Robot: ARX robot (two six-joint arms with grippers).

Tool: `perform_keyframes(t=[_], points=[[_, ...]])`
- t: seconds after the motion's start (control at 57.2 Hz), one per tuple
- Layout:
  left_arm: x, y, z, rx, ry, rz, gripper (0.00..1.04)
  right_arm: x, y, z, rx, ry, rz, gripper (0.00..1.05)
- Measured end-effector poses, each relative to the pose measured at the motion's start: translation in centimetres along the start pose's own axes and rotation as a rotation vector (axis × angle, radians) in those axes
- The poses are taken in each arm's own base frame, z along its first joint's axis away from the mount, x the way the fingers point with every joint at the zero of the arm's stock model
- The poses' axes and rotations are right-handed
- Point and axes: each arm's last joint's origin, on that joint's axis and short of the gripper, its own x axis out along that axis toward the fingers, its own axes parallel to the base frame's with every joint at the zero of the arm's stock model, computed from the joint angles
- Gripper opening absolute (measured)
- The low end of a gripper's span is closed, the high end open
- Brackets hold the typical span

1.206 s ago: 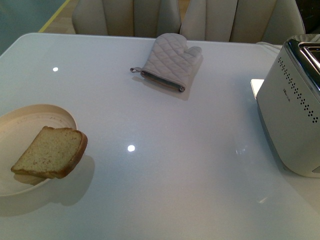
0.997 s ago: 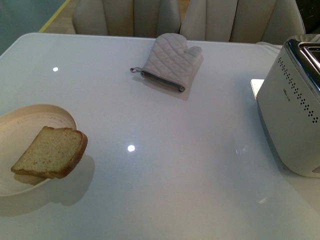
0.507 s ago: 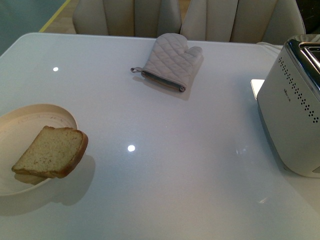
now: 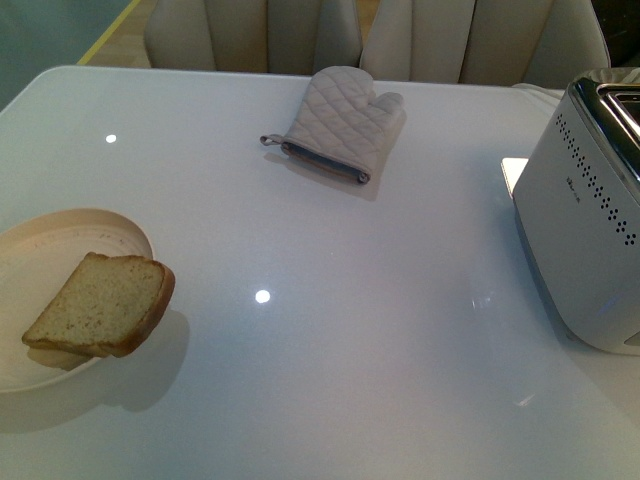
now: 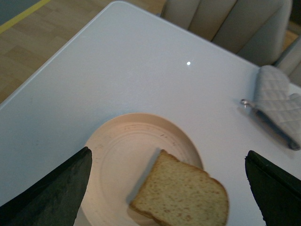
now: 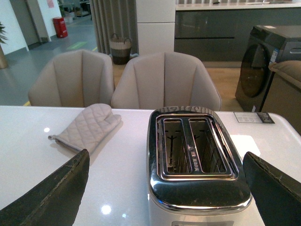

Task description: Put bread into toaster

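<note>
The bread [image 4: 100, 306], a tan slice with a brown crust, lies on the round cream plate [image 4: 40, 250] at the table's left, overhanging its right rim. In the left wrist view the bread [image 5: 181, 197] shows below my open left gripper [image 5: 171, 190], whose dark fingers [image 5: 51, 193] stand wide on either side of it. The white toaster [image 4: 590, 230] with dark holes and a chrome top stands at the right edge. In the right wrist view the toaster [image 6: 197, 155] shows two empty slots, between the wide-open fingers of my right gripper [image 6: 164, 193]. Neither arm shows in the front view.
A quilted grey oven mitt [image 4: 340, 120] lies at the back middle of the white table [image 4: 300, 350]; it also shows in the right wrist view [image 6: 87, 127] and the left wrist view [image 5: 277, 101]. Beige chairs [image 4: 260, 30] stand behind the table.
</note>
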Motion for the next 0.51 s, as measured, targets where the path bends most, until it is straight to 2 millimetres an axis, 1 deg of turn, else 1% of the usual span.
perform_keyframes(t=[0.052,0.122,0.28,0.385,0.507], points=[[1.7,1.0,-0.6,0.013,0.031,0.030,0.97,0.0,0.0,0.0,0.000,0.000,0.000,0.96],[3.3,2.0,-1.3,0.028,0.067,0.059,0.97,0.0,0.0,0.0,0.000,0.000,0.000,0.96],[7.2,4.5,-3.8,0.045,0.178,0.140,0.97,0.0,0.0,0.0,0.000,0.000,0.000,0.96],[9.1,5.7,-5.5,0.060,0.242,0.183,0.97,0.0,0.0,0.0,0.000,0.000,0.000,0.96],[10.5,6.8,-7.1,0.056,0.295,0.215,0.97,0.0,0.0,0.0,0.000,0.000,0.000,0.96]])
